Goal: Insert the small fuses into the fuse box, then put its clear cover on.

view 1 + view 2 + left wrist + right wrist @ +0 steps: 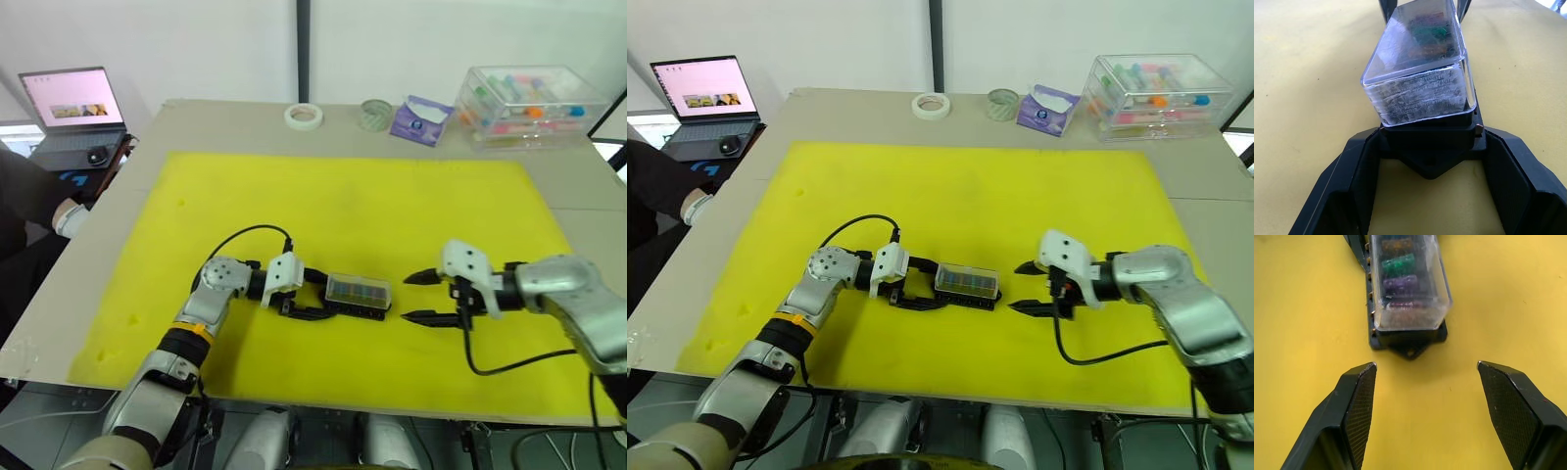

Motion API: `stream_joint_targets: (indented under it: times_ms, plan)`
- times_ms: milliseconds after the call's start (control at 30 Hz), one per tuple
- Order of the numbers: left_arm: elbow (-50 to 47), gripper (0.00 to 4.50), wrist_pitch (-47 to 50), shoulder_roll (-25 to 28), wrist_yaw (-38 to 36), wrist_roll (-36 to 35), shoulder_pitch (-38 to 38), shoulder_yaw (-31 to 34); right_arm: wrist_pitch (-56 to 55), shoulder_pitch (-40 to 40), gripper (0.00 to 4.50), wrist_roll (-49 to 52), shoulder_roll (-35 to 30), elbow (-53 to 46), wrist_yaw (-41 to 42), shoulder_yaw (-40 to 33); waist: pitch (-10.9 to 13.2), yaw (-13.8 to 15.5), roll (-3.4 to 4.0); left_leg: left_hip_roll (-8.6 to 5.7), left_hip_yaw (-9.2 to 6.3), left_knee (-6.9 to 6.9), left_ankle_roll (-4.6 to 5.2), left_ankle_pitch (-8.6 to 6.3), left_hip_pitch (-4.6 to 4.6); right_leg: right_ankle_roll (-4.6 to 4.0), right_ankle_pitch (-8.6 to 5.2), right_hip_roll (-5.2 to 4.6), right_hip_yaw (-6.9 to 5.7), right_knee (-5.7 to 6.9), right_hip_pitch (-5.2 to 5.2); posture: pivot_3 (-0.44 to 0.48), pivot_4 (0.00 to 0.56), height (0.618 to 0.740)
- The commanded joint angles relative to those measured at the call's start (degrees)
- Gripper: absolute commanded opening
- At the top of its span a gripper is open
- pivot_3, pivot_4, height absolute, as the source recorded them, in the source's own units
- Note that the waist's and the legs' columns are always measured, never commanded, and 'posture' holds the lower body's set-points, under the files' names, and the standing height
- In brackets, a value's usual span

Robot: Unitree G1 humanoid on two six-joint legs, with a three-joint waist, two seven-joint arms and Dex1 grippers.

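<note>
The black fuse box (359,307) lies in the middle of the yellow mat (353,201), with the clear cover (359,290) seated on top of it. Under the cover, the small fuses (1398,265) stand in a row of slots in green, purple and orange. My left gripper (321,299) is shut on the box's left end, and in the left wrist view its fingertips (1369,142) press against both sides of the black base (1430,142). My right gripper (407,298) stands open just right of the box, not touching it, with its fingers (1359,396) spread wide.
Along the table's far edge are a roll of white tape (304,116), a round glass jar (375,114), a purple packet (421,119) and a large clear storage case (524,103). A laptop (73,103) and a person's sleeve (29,186) are to the left.
</note>
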Motion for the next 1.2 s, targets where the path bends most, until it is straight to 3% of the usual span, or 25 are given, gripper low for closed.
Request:
stream_joint_targets:
  times_ms: [33, 67, 167, 400, 467, 633, 800, 933, 1000, 1200]
  plan:
    - [1.8, 2.73, -0.3, -0.3, 0.3, 2.0, 0.7, -1.9, 1.1, 0.1, 3.49, 4.3, -1.0, -3.6, 0.8, -6.1, 0.0, -0.2, 0.0, 0.0, 0.01, 0.0, 0.0, 0.0, 0.01, 0.0, 0.0, 0.0, 0.0, 0.0, 0.0, 0.0, 0.15, 0.74]
    - [1.9, 2.73, -0.3, -0.3, 0.5, 2.0, 0.7, -1.8, 1.9, -1.2, 3.49, 6.9, 0.9, -4.1, -0.6, -7.9, 0.0, -0.2, 0.0, 0.02, 0.01, 0.0, 0.0, 0.0, 0.01, 0.0, 0.0, 0.02, 0.0, 0.0, 0.01, 0.0, 0.15, 0.74]
    - [1.9, 2.73, -0.4, -0.4, 0.6, 1.9, 0.7, -1.8, 3.4, -5.0, 2.91, 11.7, 6.6, -4.8, -5.6, -10.9, 0.0, -0.2, 0.01, 0.05, 0.01, 0.0, -0.01, 0.01, 0.04, 0.0, 0.0, 0.02, 0.01, 0.01, 0.04, 0.0, 0.15, 0.74]
    - [2.8, 2.73, -0.6, -0.6, 0.7, 2.2, 0.2, -1.9, 2.0, -13.3, 0.51, 11.2, 17.4, -4.6, -13.3, -5.5, 0.0, 0.0, 0.0, 0.03, -0.01, 0.01, -0.01, 0.01, 0.03, 0.0, 0.0, 0.0, 0.0, 0.02, 0.03, 0.0, 0.15, 0.74]
    - [3.0, 2.73, -0.6, -0.6, 0.7, 2.2, 0.0, -1.8, 2.1, -14.6, 0.07, 11.5, 18.3, -4.9, -14.0, -4.9, 0.0, 0.0, 0.0, 0.01, -0.01, 0.01, -0.01, 0.01, 0.01, 0.0, 0.0, -0.02, 0.0, 0.03, 0.01, 0.0, 0.15, 0.74]
    - [3.0, 2.73, -0.5, -0.4, 0.8, 2.4, -0.1, -1.9, 1.2, -13.0, 0.07, 8.6, 18.8, -4.4, -14.6, -0.7, 0.0, -0.1, 0.0, 0.0, -0.03, 0.02, -0.01, 0.01, 0.01, 0.0, 0.0, -0.01, -0.01, 0.04, 0.01, 0.0, 0.15, 0.74]
    - [2.7, 2.73, 0.1, -0.4, 0.5, 2.7, 0.0, -2.4, -5.4, -2.5, 0.07, -4.7, 14.1, -1.3, -10.6, 14.3, 0.0, -0.2, 0.02, -0.03, -0.03, 0.02, 0.0, 0.01, -0.01, 0.01, 0.0, -0.01, -0.02, 0.03, 0.0, 0.0, 0.15, 0.74]
    - [2.6, 2.73, 0.3, -0.4, 0.5, 3.0, 0.2, -2.5, -7.0, -2.6, 0.07, -6.2, 14.7, 3.6, -11.7, 13.7, -0.3, -0.2, 0.17, 0.02, -0.01, -0.07, 0.03, -0.02, 0.63, 0.05, -0.03, 0.04, -0.01, -0.08, 0.52, 0.0, 0.15, 0.74]
    - [2.5, 2.73, 0.4, -0.3, 0.4, 3.1, 0.3, -2.5, -8.1, -3.0, 0.07, -5.6, 14.3, 4.0, -10.7, 12.6, -0.3, -0.2, 0.16, 0.03, -0.1, -0.06, 0.46, -0.26, 0.66, 0.05, -0.03, 0.07, -0.08, -0.17, 0.53, 0.0, 0.15, 0.74]
    - [2.5, 2.73, 0.5, -0.2, 0.7, 3.1, 0.4, -2.5, -9.6, -2.4, 0.07, -5.0, 14.6, 1.3, -9.5, 12.3, -0.3, -0.2, 0.16, 0.01, -0.1, -0.06, 0.17, -0.1, 0.64, 0.05, -0.03, 0.04, -0.08, -0.27, 0.55, 0.0, 0.15, 0.74]
